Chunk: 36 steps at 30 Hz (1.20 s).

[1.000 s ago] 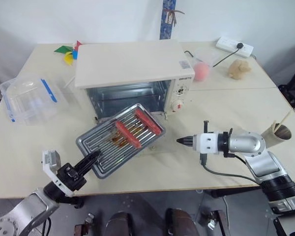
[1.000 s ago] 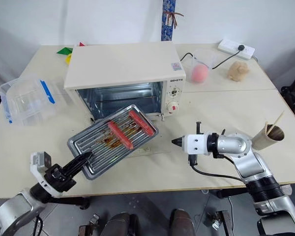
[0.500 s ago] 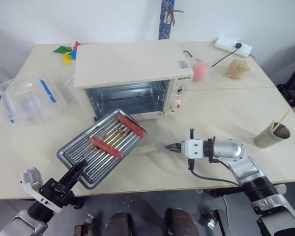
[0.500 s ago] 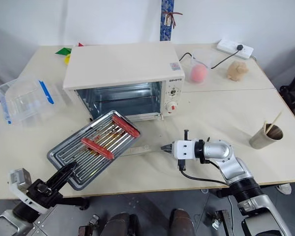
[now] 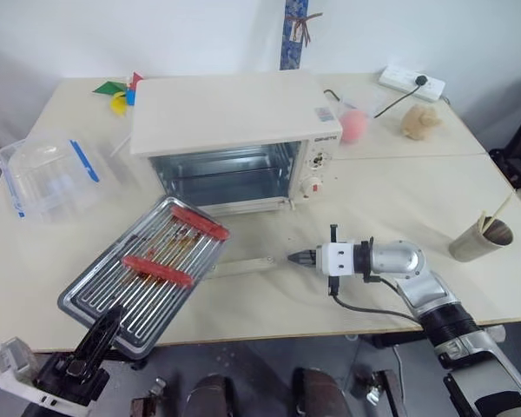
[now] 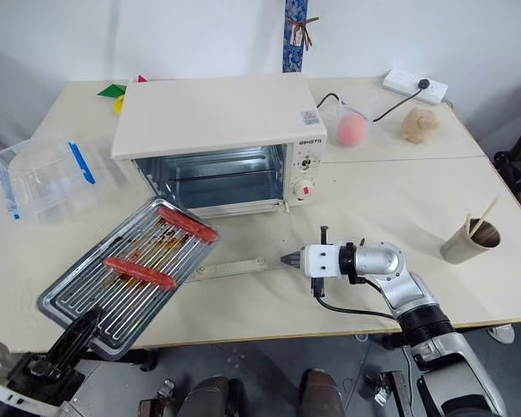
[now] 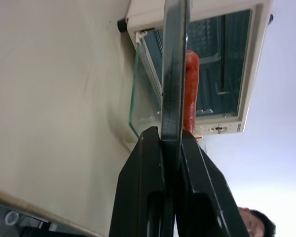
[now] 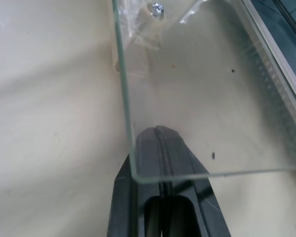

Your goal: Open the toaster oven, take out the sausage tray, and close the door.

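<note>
The cream-white toaster oven (image 5: 234, 113) stands at mid-table with its cavity showing. Its glass door (image 5: 253, 236) lies folded down flat, the cream bar handle (image 5: 243, 265) toward me. The shiny sausage tray (image 5: 143, 265) hangs tilted over the table's near left edge, two red sausages (image 5: 200, 222) lying on it. My left gripper (image 5: 113, 314) is shut on the tray's near rim, and the left wrist view shows the rim edge-on between its fingers (image 7: 148, 163). My right gripper (image 5: 293, 258) is shut, pointing left, its tip under the door's front right corner (image 8: 133, 173).
A clear plastic box with blue clips (image 5: 48, 174) sits at the left. A metal cup with sticks (image 5: 479, 239) stands at the right edge. At the back lie a power strip (image 5: 412, 82), a pink item in a clear cup (image 5: 356, 124), a beige lump (image 5: 421, 122) and coloured paper toys (image 5: 122, 91).
The left gripper has drawn the tray back and to the left, away from the oven toward the table's near edge. The right gripper has slid left to the door's front corner.
</note>
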Tool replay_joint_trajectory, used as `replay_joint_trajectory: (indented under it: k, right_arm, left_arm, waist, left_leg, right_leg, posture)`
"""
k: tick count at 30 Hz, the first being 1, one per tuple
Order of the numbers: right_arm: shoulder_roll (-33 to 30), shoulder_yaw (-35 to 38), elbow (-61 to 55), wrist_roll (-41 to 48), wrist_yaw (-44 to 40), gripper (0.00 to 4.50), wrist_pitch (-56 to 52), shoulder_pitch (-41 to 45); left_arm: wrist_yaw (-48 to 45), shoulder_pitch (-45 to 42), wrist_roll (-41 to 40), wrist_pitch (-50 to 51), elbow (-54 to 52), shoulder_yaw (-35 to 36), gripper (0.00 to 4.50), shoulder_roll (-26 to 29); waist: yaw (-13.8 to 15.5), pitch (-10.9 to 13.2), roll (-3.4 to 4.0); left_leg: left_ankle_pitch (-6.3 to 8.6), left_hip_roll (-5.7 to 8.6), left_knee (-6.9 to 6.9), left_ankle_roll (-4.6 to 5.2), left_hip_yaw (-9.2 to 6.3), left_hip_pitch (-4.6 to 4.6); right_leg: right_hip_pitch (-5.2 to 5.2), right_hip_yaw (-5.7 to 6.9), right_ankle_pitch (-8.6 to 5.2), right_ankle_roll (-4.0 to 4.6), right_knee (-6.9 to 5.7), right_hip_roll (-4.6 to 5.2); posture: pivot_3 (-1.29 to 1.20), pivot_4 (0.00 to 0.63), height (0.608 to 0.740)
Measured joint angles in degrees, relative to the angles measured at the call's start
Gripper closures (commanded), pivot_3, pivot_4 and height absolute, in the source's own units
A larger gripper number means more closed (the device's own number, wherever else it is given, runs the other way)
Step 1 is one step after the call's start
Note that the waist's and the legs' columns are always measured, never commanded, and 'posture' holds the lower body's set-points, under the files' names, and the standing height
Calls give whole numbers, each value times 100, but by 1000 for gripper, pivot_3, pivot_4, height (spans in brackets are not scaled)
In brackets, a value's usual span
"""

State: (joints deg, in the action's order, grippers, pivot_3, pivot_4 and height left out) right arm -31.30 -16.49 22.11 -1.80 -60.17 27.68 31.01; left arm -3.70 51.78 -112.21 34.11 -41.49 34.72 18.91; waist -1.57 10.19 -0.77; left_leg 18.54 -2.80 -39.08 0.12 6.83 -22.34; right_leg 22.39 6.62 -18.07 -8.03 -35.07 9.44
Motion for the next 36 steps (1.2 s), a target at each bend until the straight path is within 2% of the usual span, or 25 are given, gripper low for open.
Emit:
replay_joint_trajectory:
  k: [13, 27, 36]
  right_arm:
    - [49, -9, 330, 6, -127, 4479, 318, 155]
    - [64, -8, 559, -36, -89, 4479, 455, 291]
    - [8, 83, 558, -43, -25, 4479, 338, 310]
  left_arm:
    - [-569, 983, -1, -480, -246, -90, 4500, -37]
    - [-568, 843, -3, -527, 132, 153, 4500, -364]
    - [-495, 401, -4, -287, 611, 662, 4500, -554]
  waist:
    - [-10, 0, 0]
    - [-9, 0, 0]
    - [-9, 0, 0]
  left_leg:
    - [6, 0, -1, 6, 2, 0]
    - [7, 0, -4, 7, 2, 0]
    - [8, 0, -4, 7, 3, 0]
  right_leg:
    - [-1, 0, -9, 16, 3, 0]
    - [-1, 1, -10, 18, 1, -1]
    - [0, 1, -9, 18, 0, -1]
  posture:
    - [0, 150, 740]
    - [0, 150, 740]
    - [0, 150, 740]
